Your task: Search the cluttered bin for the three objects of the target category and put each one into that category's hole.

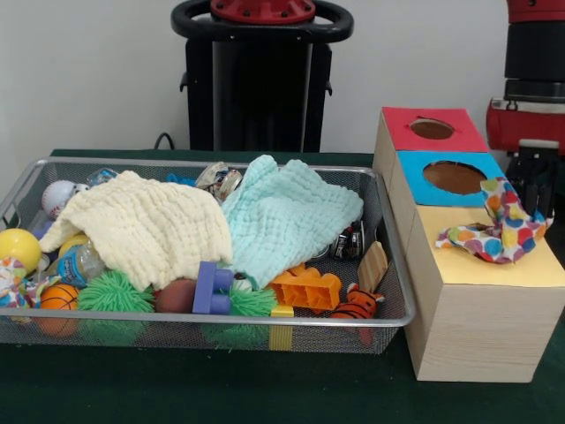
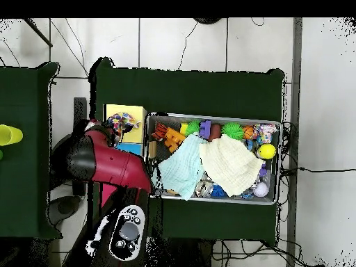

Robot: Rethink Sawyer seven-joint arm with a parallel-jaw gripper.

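Spotty soft cloth (image 1: 499, 225) lies bunched on the wooden box's (image 1: 477, 322) yellow part, beside the round blue hole (image 1: 454, 177). Black gripper (image 1: 532, 181) hangs just behind it; I cannot tell if its jaws hold it. Only the front view shows the holes.

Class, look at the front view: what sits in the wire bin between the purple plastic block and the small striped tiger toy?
In the front view, an orange plastic block sits between the purple plastic block and the striped tiger toy, with a small yellow block just before it.
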